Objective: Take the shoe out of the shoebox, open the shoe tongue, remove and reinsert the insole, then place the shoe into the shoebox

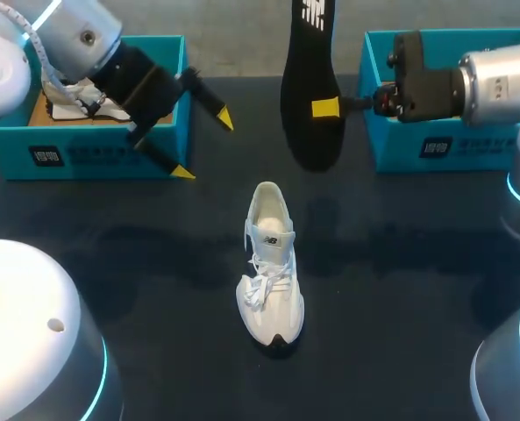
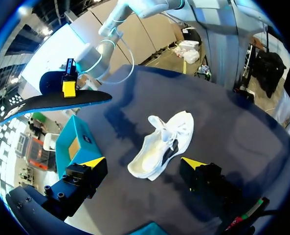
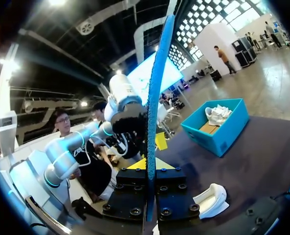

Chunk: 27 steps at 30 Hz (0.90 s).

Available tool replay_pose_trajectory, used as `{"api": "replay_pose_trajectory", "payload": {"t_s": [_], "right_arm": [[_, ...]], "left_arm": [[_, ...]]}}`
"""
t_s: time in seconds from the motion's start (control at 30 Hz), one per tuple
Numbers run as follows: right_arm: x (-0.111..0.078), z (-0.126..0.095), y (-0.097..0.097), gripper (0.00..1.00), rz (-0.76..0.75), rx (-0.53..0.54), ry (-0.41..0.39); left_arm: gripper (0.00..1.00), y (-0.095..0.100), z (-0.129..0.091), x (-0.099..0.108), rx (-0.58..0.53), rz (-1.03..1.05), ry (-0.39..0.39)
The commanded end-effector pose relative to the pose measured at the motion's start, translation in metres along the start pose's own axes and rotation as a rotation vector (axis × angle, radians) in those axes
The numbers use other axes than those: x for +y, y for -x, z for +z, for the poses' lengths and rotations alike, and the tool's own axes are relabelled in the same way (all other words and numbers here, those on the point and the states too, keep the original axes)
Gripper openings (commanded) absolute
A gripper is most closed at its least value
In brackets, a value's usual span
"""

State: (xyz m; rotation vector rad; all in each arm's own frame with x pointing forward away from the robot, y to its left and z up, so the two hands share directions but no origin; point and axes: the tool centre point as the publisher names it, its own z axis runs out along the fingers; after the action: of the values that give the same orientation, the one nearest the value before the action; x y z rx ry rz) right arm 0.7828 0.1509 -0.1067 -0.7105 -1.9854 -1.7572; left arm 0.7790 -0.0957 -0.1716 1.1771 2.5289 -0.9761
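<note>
Our right gripper (image 1: 326, 108) clenches on the black insole (image 1: 310, 132), holding it in the air beyond the white shoe (image 1: 270, 267). The shoe stands on the table (image 1: 400, 289), outside both boxes. The left shoebox (image 1: 110, 156) sits beyond and left of it, the right shoebox (image 1: 391, 145) beyond and right. Our left gripper (image 1: 204, 146) hangs beyond and left of the shoe, fingers spread, grasping nothing.

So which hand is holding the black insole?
The right hand, coming in from the right: it is shut on the black insole. The left hand is open and empty, beside the left shoebox.
</note>
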Motion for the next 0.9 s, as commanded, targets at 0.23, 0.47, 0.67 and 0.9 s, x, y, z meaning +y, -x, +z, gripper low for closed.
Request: {"api": "replay_pose_trajectory", "payload": {"t_s": [0.23, 0.47, 0.67, 0.9], "right_arm": [[-0.006, 0.007, 0.001, 0.0, 0.003, -0.003, 0.018], [-0.008, 0.008, -0.001, 0.0, 0.005, -0.006, 0.025], [-0.012, 0.011, 0.001, 0.0, 0.009, -0.001, 0.029], [-0.016, 0.015, 0.006, 0.0, -0.003, -0.005, 0.043]], "left_arm": [[1.0, -0.005, -0.004, 0.013, -0.004, -0.038, 0.013], [1.0, -0.003, -0.008, 0.016, -0.022, -0.045, 0.027], [1.0, -0.011, -0.009, 0.017, -0.028, -0.07, 0.018], [1.0, -0.022, -0.002, 0.017, -0.012, -0.108, -0.005]]}}
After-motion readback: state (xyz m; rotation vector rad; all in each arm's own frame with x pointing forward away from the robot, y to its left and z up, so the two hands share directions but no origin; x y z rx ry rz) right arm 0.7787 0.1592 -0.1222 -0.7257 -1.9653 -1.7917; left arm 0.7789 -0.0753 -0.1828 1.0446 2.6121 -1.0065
